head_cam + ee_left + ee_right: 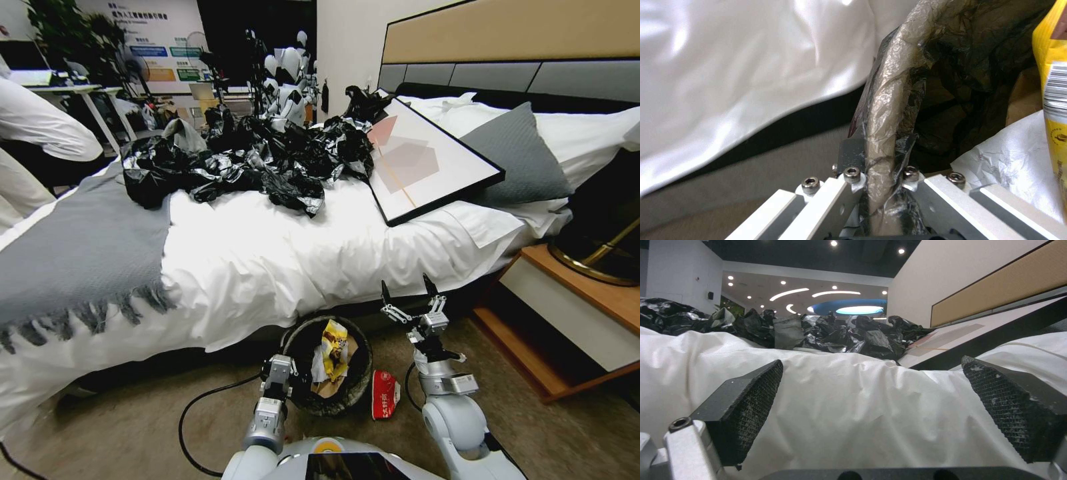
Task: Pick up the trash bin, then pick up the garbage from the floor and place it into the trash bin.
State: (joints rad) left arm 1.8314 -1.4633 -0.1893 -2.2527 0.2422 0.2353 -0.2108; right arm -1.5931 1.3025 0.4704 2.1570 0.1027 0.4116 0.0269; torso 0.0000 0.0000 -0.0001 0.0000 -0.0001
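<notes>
The trash bin (357, 391) with its black liner sits at the long side of the bed, beside my left arm. My left gripper (291, 377) is shut on its near-left rim; in the left wrist view the gripper (882, 175) clamps the liner-wrapped rim (889, 83). Inside the bin lie a yellow wrapper (333, 348), white paper (1009, 160) and brown paper. A red-and-white snack packet (385, 393) lies on the floor just right of the bin. My right gripper (408, 295) is held up in front of the bed edge, open, with nothing between its pads (751, 403).
The bed with a white sheet (280, 253) fills the space ahead, carrying a heap of black plastic bags (253, 160), a framed picture (427, 160) and a grey throw (80, 247). A wooden nightstand (573, 313) stands at the right. A black cable (193, 413) loops over the carpet.
</notes>
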